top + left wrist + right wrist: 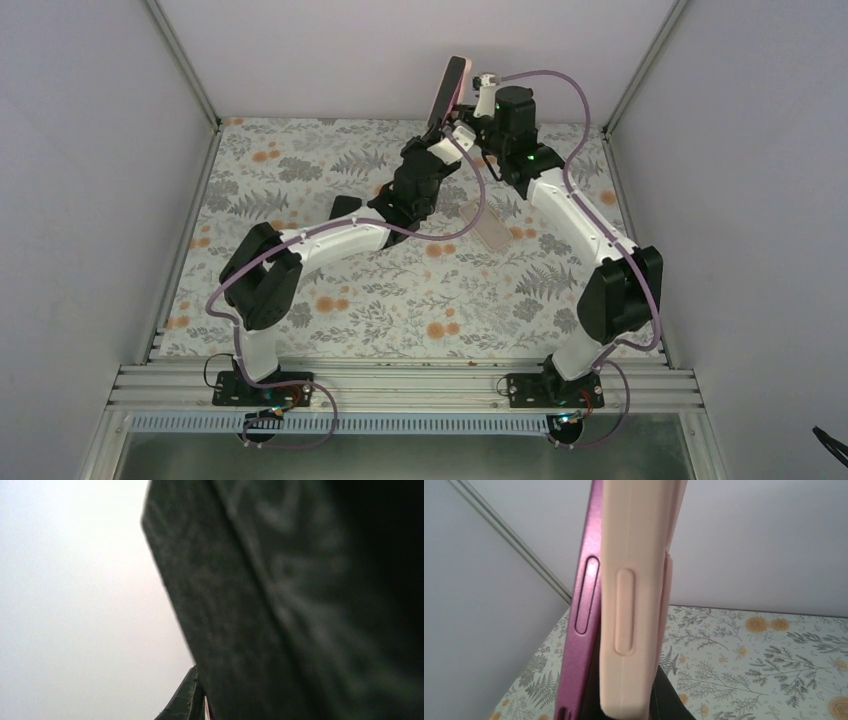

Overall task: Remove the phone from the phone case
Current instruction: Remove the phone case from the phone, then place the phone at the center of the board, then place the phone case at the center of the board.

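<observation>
The phone [586,605], its purple edge partly out of the pink case [634,580], is held tilted in the air above the far middle of the table [400,300]. The left gripper [438,135] is closed on its lower end. The right gripper [466,112] is clamped on the case.

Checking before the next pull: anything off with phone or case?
The phone sits askew in the case: the right wrist view shows its purple edge splayed away from the case's wall lower down, with a dark gap between them. It's partly out, not seated. No damage or spill visible.
</observation>
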Robot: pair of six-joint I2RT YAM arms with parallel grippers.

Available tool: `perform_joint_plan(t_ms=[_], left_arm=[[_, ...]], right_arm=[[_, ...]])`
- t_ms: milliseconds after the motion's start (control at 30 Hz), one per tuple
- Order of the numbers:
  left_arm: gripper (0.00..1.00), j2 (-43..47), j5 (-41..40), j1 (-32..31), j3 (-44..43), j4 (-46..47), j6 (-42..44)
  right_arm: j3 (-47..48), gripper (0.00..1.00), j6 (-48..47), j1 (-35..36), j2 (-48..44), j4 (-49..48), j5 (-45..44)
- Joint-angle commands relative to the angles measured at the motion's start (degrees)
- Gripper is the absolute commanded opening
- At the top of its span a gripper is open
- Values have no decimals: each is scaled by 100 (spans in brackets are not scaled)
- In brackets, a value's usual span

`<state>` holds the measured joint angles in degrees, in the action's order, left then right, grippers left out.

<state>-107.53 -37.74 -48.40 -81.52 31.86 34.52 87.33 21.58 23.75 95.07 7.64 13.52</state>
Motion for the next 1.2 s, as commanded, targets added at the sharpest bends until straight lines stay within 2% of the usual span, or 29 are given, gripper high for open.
perform_joint_plan(t_ms=[0,133,200,267,400,500,600,700,833,967,1100,1133,1167], left_arm=[[2,300,333,294,-216,5,-78],[2,717,1100,258,125,-785,43],[2,981,1378,262,314,-1522,291],[2,1339,1557,266,659,-2243,532],[2,2142,1485,279,1684,-2899,1092],[2,2592,1410,289,2359,-3175,1574],[2,2582,1007,287,2898,-3250,1771],[2,2391,743,241,3436,-3195,2014],[2,1883,351,208,3978,-2981,2151],[2,1479,280,118,4190,-3032,1977],[2,1454,412,8,4263,-3189,1896],[7,1492,589,-20,4217,-3429,1827],[17,1550,863,-56,4157,-3841,1746]], right_arm=[[-242,3,-717,275,-359,972,830],[127,3,-1174,44,-235,1556,-239],[450,3,-1571,-120,-86,2218,-817],[491,3,-1895,-496,-69,2497,-1032],[371,3,-2403,-1356,-49,2928,-784],[335,3,-3004,-1751,65,3461,123],[305,3,-3874,-1602,414,4492,1271],[-142,3,-4348,-1042,716,5173,1593],[-905,4,-4436,-612,994,5121,1546],[-1268,4,-4431,-569,1207,4972,1623],[-1576,4,-4473,-568,1391,4898,1605],[-1658,4,-4481,-572,1420,4893,1566],[-1702,9,-4527,-573,1448,4939,1563]])
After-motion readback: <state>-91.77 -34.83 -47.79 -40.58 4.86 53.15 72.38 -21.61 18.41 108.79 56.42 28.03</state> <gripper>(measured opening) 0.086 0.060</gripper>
